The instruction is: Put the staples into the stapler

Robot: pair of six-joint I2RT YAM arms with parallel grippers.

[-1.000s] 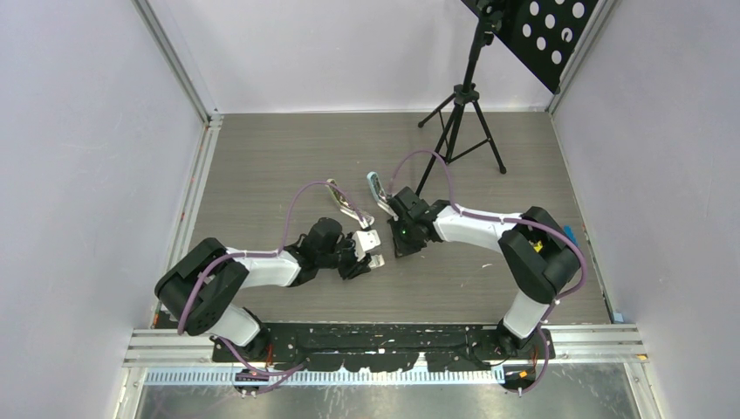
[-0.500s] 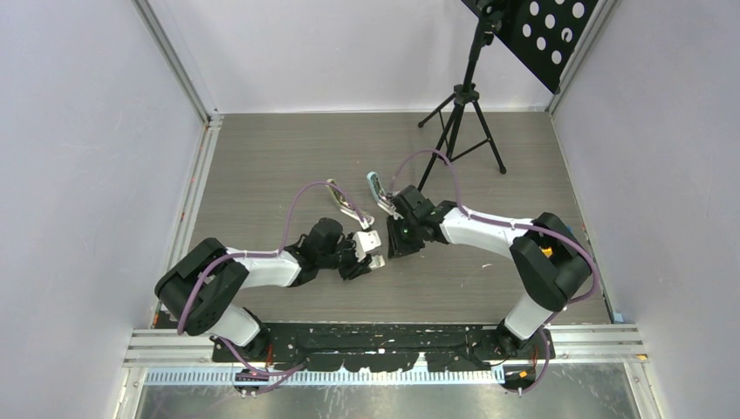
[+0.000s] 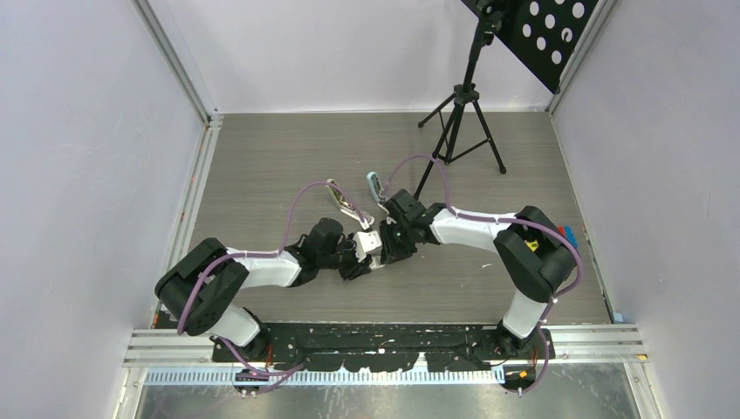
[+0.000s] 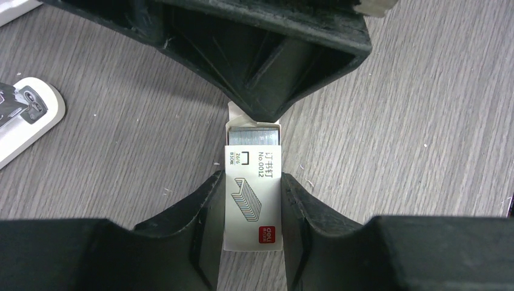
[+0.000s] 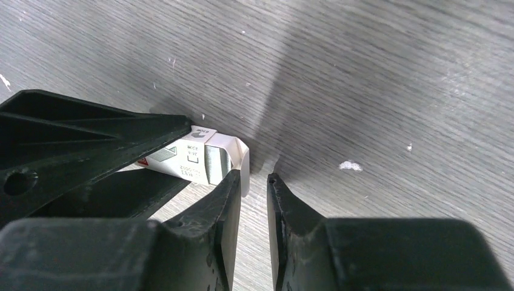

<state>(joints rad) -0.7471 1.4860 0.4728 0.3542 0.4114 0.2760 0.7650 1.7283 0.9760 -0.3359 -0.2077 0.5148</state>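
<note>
left gripper clamps the staples box steady
right gripper, barely parted, sits at its open end for the strips; touching the flap, maybe

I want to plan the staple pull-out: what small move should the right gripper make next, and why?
Probably nudge the right gripper sideways over the staples and close. The left gripper clamps the staple box, its far end open; the right one, slightly open, sits beside the flap, holding nothing.

My left arm and right arm look alike: white links, black joints, looping purple cables, and matte black ribbed claw fingers.
</note>
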